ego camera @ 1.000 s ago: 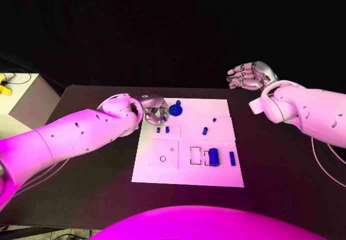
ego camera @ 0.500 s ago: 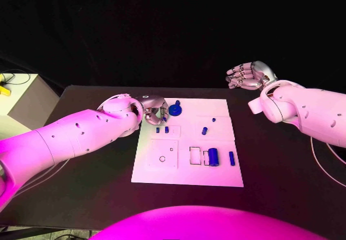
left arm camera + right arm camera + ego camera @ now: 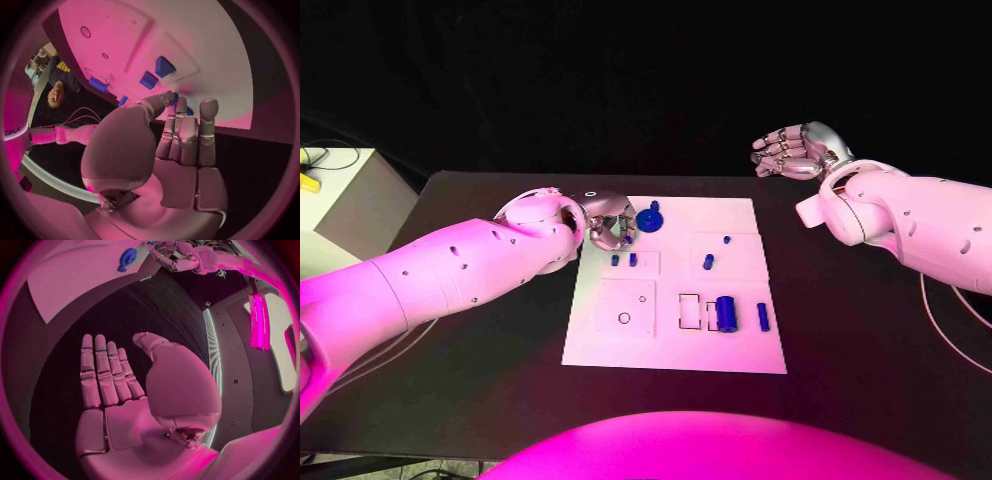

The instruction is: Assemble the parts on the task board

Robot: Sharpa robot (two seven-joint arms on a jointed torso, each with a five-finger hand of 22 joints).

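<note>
Left hand (image 3: 607, 220) grasp unclear

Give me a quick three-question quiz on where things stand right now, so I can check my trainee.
1. True or false: the right robot hand holds a blue part.
2. Where does the big blue cylinder lie? A) on the task board, near its right edge; B) on the black table; C) in a robot hand.
3. Fill in: the round blue disc sits by the board's far-____ corner, next to the left robot hand.
Key: 1 false, it is raised and empty; 2 A; 3 left.
</note>
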